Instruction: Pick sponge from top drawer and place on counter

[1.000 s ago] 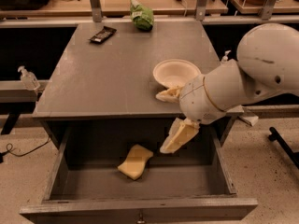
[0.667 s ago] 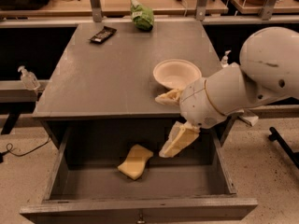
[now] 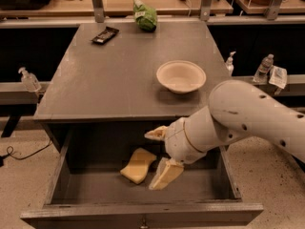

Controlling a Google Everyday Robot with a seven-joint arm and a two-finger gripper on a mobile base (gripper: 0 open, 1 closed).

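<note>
1. broad matte dark-grey table (image 3: 119, 80): the destination.
2. wide dark-grey top drawer (image 3: 143, 209): pulled open.
3. two-finger hand (image 3: 153, 160): low in drawer, fingers spread, holding nothing; reaching step.
4. pale-yellow foam sponge (image 3: 136, 167): on drawer floor, beside hand; next, straddle and close.

Lab workspace, wooden benches (image 3: 57, 6), sanitizer bottles (image 3: 28, 79), gripper (image 3: 161, 155) over open top drawer (image 3: 143, 213)

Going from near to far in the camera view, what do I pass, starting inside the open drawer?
Sponge in the top drawer, with the open gripper just right of it → cream bowl → black packet → green bag.
</note>
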